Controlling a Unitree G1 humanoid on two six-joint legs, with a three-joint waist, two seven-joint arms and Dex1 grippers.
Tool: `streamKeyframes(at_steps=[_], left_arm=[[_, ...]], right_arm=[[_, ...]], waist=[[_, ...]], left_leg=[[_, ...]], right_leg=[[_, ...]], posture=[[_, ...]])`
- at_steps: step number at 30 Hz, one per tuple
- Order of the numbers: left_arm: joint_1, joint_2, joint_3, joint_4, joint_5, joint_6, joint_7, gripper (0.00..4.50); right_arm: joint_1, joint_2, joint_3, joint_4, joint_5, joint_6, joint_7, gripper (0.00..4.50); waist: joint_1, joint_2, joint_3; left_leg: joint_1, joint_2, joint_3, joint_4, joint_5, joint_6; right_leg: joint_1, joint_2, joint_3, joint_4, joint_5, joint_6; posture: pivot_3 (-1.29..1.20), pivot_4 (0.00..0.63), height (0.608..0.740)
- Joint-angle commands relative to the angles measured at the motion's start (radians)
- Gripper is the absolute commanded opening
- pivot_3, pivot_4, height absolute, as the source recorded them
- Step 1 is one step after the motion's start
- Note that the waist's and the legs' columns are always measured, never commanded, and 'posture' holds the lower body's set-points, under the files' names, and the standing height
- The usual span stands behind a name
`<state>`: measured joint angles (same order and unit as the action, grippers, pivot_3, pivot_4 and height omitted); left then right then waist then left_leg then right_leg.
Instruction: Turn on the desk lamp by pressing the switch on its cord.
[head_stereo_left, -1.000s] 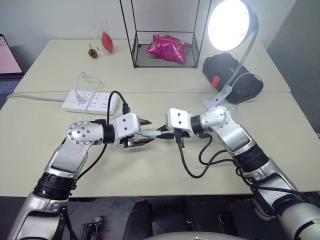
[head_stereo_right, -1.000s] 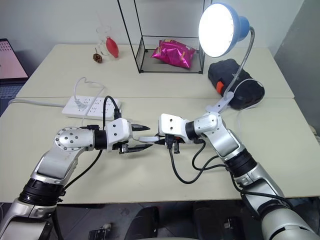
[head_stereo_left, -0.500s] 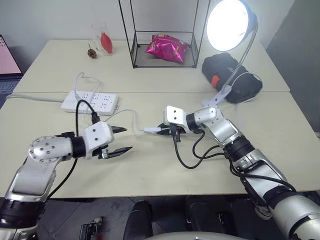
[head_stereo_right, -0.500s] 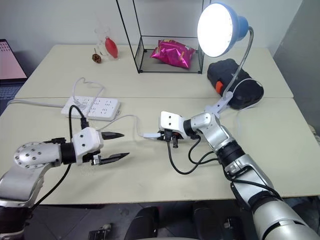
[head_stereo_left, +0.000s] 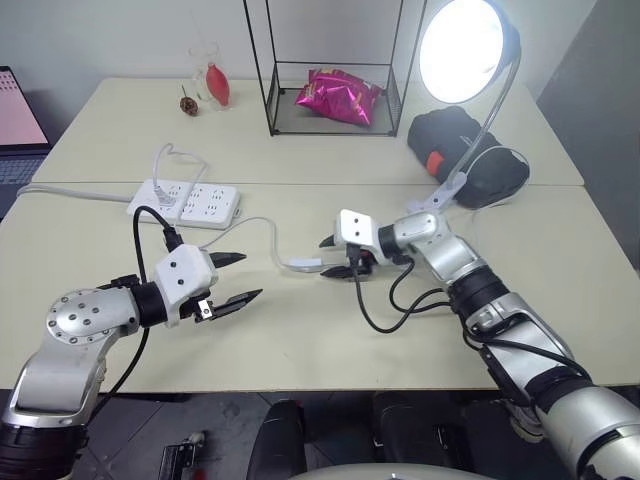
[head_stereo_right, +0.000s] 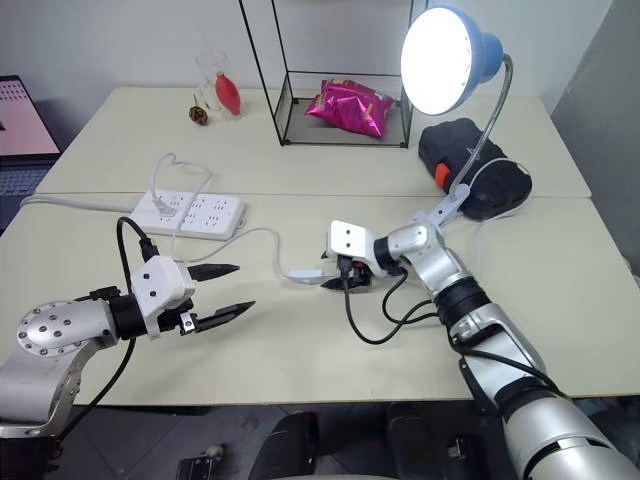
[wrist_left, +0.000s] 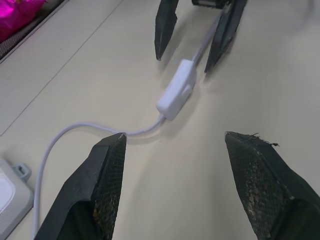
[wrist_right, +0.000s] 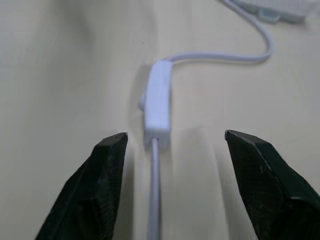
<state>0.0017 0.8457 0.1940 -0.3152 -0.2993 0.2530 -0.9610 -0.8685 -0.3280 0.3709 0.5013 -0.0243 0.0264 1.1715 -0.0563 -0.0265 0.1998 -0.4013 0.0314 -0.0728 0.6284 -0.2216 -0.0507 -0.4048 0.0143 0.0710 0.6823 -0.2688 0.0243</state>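
Since a second ago, right pincer (head_stereo_left: 334, 256) has let go of the switch (head_stereo_left: 303, 265) and gapes; left pincer (head_stereo_left: 238, 278) has withdrawn lower left, open, empty. Desk lamp (head_stereo_left: 465, 50) glows: pressing looks done.

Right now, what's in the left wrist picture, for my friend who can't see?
A small white switch lies on the beige table, its cord curving away. The left pincer is open near it; the right pincer is open on the far side.
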Motion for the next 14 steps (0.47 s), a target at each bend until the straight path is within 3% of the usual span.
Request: streamKeyframes(at_steps=[1, 9, 14], left_arm=[[0.016, 0.032, 0.043, -0.056, 0.005, 0.046, 0.030, 3.26], [0.061, 0.087, 0.142, -0.109, -0.075, 0.130, -0.019, 3.26], [0.054, 0.104, 0.172, -0.107, -0.094, 0.148, -0.028, 3.26]], right_arm=[[0.068, -0.080, -0.085, -0.256, 0.107, 0.071, 0.056, 4.32], [0.291, -0.343, -0.220, -0.689, 0.281, 0.267, 0.125, 4.32], [0.328, -0.374, -0.250, -0.793, 0.338, 0.355, 0.075, 4.32]], waist=[[0.000, 0.000, 0.000], [0.002, 0.000, 0.000], [-0.006, 0.000, 0.000]], left_leg=[[0.000, 0.000, 0.000, 0.000, 0.000, 0.000], [0.000, 0.000, 0.000, -0.001, 0.000, 0.000], [0.002, 0.001, 0.001, 0.000, 0.000, 0.000]], right_leg=[[0.000, 0.000, 0.000, 0.000, 0.000, 0.000], [0.000, 0.000, 0.000, -0.001, -0.003, 0.004], [0.000, 0.001, 0.001, 0.000, -0.002, 0.004]], posture=[[0.00, 0.150, 0.740], [0.00, 0.150, 0.740], [0.00, 0.150, 0.740]])
